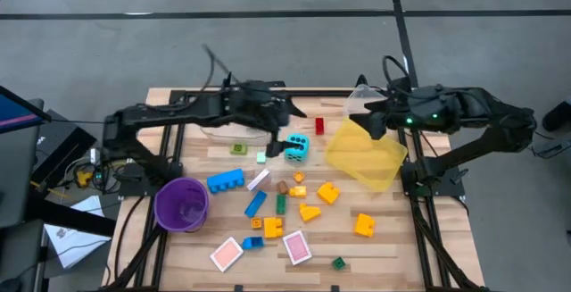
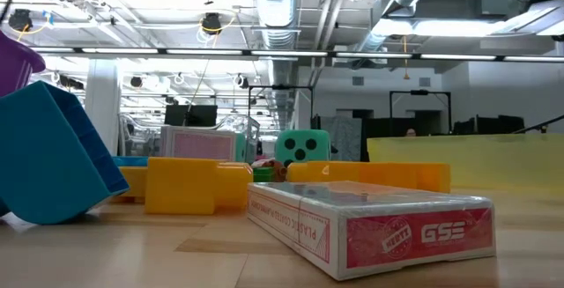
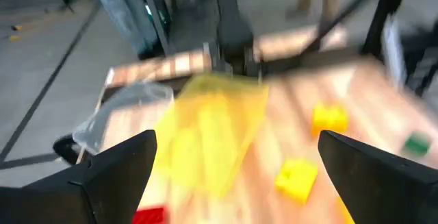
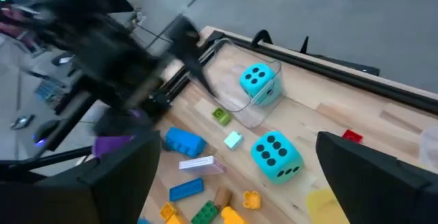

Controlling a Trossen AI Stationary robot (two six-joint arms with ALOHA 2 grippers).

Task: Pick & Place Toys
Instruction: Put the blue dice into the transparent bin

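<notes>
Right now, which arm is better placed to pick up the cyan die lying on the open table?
Left, probably. The left gripper hangs open high over the table, while the right gripper is farther off, over the yellow bin.

cyan dice (image 4: 275, 155): 2 counted
pink cards (image 1: 295, 246): 3
blue bricks (image 1: 225, 180): 3
yellow bin (image 1: 366, 153): 1
purple cup (image 1: 181, 204): 1
red brick (image 1: 319, 126): 1

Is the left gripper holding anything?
No, the left gripper is open, its fingers wide apart with nothing between them in the left wrist view.
</notes>
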